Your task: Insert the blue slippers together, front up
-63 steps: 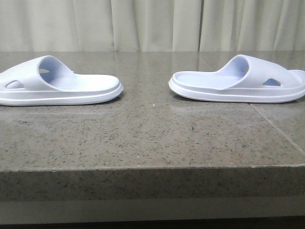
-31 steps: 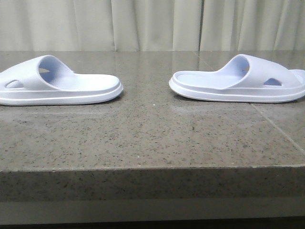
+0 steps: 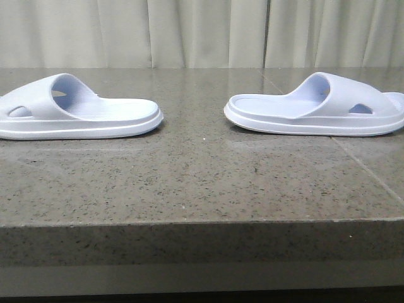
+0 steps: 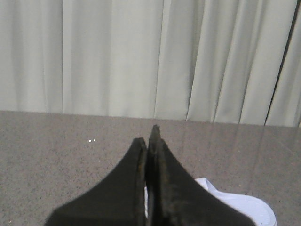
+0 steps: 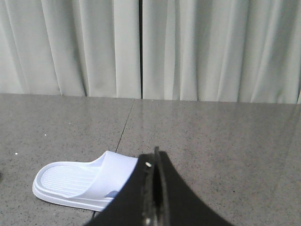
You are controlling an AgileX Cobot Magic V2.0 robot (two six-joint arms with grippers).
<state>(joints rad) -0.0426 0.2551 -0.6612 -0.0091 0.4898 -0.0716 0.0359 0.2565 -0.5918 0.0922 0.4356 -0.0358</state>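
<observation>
Two pale lavender-blue slippers lie flat on the granite table, soles down, heels toward each other. The left slipper (image 3: 76, 112) is at the left, cut off by the frame edge. The right slipper (image 3: 319, 107) is at the right. Neither gripper shows in the front view. My left gripper (image 4: 149, 141) is shut and empty, above the table, with part of a slipper (image 4: 244, 209) showing past its fingers. My right gripper (image 5: 153, 162) is shut and empty, with the right slipper (image 5: 80, 181) beside and partly behind its fingers.
The speckled granite table (image 3: 202, 183) has its front edge (image 3: 202, 222) near the camera and a seam line (image 3: 366, 170) at the right. Pale curtains (image 3: 202, 31) hang behind the table.
</observation>
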